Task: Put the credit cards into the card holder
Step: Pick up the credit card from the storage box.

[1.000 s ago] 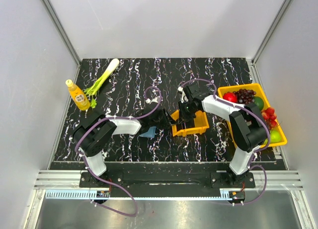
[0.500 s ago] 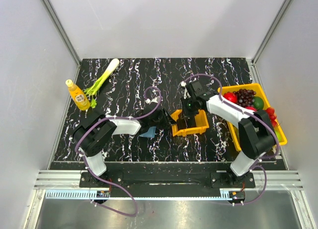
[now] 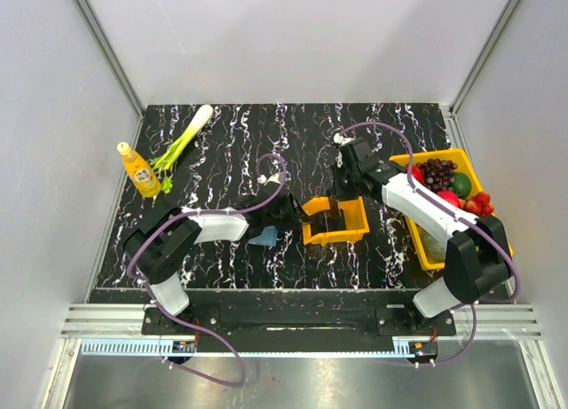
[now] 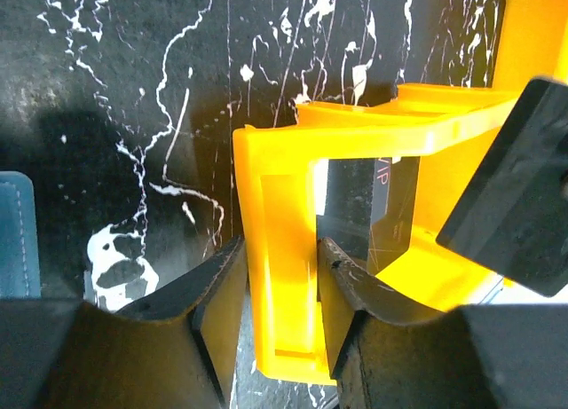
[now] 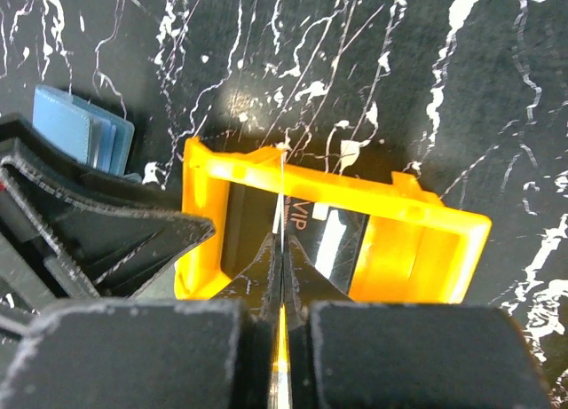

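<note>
Left tool clamps orange tray | right tool pinches credit card | black marbled table, grey walls

I'm working over a black worktop veined with white like marble, which spreads out on all sides of the left tool and the right tool. Plain pale grey walls close it in beyond and to either side of them, with slanting aluminium posts at the far corners. Behind the tools a ribbed aluminium rail edges the worktop, then brushed metal. The light is soft and even, with a faint glare just past the right tool.
</note>
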Robot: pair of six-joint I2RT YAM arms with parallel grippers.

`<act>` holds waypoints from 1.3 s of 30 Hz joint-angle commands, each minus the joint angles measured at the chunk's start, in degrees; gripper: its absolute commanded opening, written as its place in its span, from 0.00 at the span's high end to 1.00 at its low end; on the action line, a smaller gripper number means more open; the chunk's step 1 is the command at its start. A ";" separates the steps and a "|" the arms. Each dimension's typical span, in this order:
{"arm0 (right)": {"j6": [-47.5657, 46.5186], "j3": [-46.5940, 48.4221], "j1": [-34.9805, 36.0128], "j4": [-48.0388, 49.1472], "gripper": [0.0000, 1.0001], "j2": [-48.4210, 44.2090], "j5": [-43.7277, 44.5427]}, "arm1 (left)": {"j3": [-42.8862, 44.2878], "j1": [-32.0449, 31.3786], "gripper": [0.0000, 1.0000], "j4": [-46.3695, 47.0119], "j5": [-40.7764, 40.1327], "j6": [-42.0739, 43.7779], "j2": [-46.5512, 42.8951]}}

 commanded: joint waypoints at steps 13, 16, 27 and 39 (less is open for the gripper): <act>4.92 -0.14 0.19 6.25 1.00 -6.29 0.15 | 5.28 -0.46 0.37 -11.16 -8.12 11.43 -14.24; 8.17 -1.72 0.19 9.51 1.00 -6.82 -3.81 | 7.83 -0.38 0.26 -22.84 -16.56 18.20 -17.32; 12.31 -7.17 1.60 16.46 1.00 -6.82 -9.27 | 8.80 -0.90 0.05 -38.77 -31.61 26.47 -18.21; 10.29 -8.67 1.68 16.72 1.00 -8.31 -10.24 | 10.38 -6.17 0.01 -42.57 -36.02 26.92 -11.62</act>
